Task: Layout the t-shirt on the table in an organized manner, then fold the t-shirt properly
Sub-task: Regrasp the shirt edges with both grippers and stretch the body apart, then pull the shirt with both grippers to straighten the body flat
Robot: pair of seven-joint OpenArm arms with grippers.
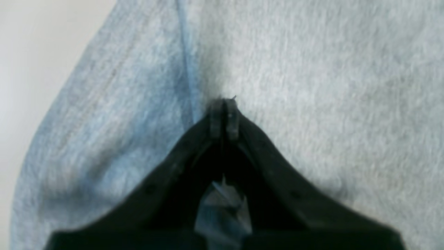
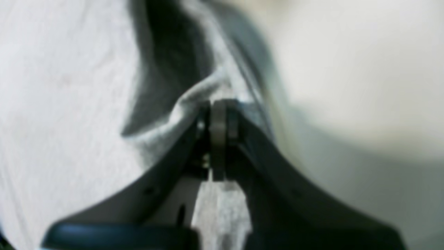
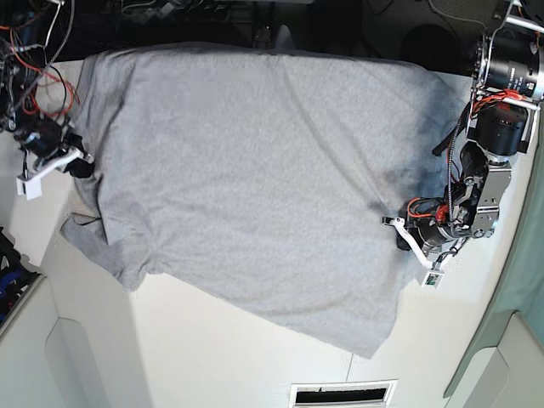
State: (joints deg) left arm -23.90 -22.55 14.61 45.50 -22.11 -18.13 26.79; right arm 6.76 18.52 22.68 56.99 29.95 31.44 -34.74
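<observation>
The light grey t-shirt (image 3: pixel 255 170) lies spread over the white table (image 3: pixel 212 357), plain side up, with no lettering showing. Its lower edge runs slantwise and a sleeve sticks out at the left. My left gripper (image 3: pixel 401 234) is at the shirt's right edge. In the left wrist view the gripper (image 1: pixel 223 104) is shut, with a fold of the t-shirt (image 1: pixel 312 86) pinched between its fingers. My right gripper (image 3: pixel 81 166) is at the shirt's left edge. In the right wrist view it (image 2: pixel 220 104) is shut on a raised ridge of the t-shirt (image 2: pixel 52 104).
Loose cables (image 3: pixel 25 51) lie at the back left corner. A slotted white vent (image 3: pixel 344 393) sits at the table's front edge. A teal surface (image 3: pixel 518 340) borders the table on the right. Bare table shows in both wrist views (image 1: pixel 20 52) (image 2: pixel 347 69).
</observation>
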